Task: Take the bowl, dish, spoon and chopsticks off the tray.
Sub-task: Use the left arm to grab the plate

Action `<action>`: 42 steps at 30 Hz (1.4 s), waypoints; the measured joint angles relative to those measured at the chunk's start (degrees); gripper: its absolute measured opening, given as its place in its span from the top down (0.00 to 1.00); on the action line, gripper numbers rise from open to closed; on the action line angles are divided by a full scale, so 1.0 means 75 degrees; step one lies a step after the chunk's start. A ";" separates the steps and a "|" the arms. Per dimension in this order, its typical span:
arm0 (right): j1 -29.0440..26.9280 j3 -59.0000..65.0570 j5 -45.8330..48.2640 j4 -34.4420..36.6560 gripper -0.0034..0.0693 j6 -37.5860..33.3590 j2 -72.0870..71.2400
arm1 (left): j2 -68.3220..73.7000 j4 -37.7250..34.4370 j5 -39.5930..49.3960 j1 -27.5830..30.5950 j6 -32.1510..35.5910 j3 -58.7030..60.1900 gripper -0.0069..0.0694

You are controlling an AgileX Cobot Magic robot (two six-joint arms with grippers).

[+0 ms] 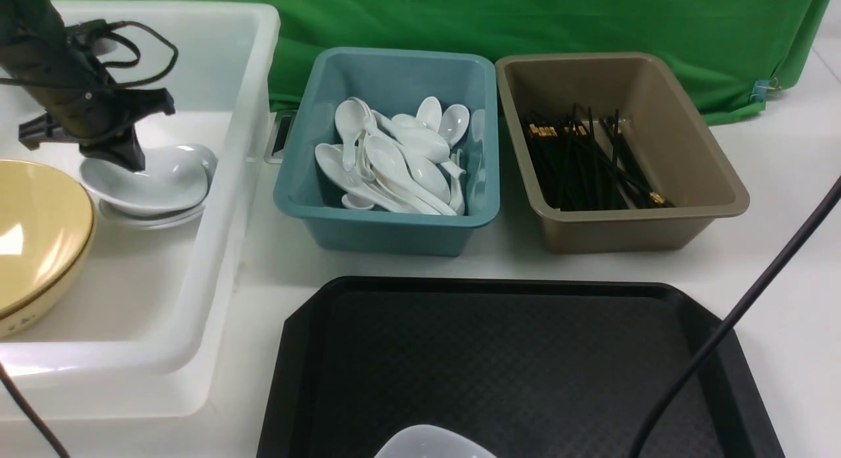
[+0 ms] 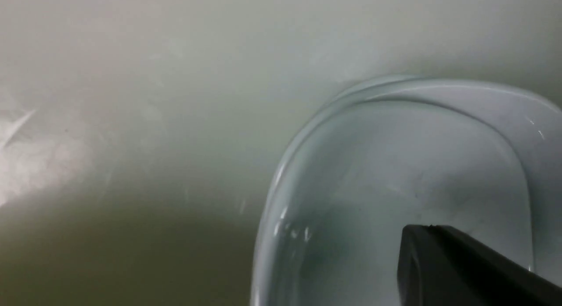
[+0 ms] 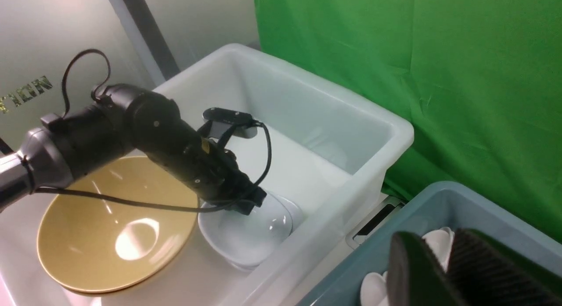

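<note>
Taking the tray (image 1: 499, 366) as the clock's centre in the front view, the white tub (image 1: 217, 248) sits at ten o'clock, the teal tub (image 1: 387, 231) at eleven and the brown tub (image 1: 631, 231) at one. The bowl (image 1: 36, 234) is off the tray, upright on the floor of the white tub at its near left and partly cut by the frame edge. Just beyond it, at the bowl's two o'clock, a white dish (image 1: 154, 179) lies on top of a short stack of like dishes. The left gripper (image 1: 131, 157) points down into this dish's hollow with its jaws closed; the left wrist view shows one dark finger (image 2: 461, 266) over the dish, and nothing shows between the jaws. Spoons (image 1: 394, 162) lie heaped in the teal tub, and the chopsticks (image 1: 591, 162) lie in a loose bundle in the brown tub. The right gripper (image 3: 439, 238) appears only in its own wrist view, above the teal tub. Its fingers are a narrow gap apart with something white in the gap, and I cannot tell whether it grips anything. At the tray's six o'clock a pale rounded shape (image 1: 433, 445) is cut off by the frame.
</note>
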 joint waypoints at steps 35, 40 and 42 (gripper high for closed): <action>-0.0271 0.1793 -0.0019 -0.0950 0.94 -0.0102 -0.1173 | -0.4116 -0.0798 0.1306 -0.2066 0.1576 0.0974 0.92; -0.0281 0.4556 -0.0044 -0.1356 0.95 -0.0453 -0.2706 | -0.5704 -0.1023 0.1365 -0.3444 0.1484 0.2948 0.92; -0.0281 0.6657 -0.0038 -0.1907 0.95 -0.0578 -0.3721 | -0.6431 -0.1151 0.0940 -0.4290 0.1290 0.4427 0.92</action>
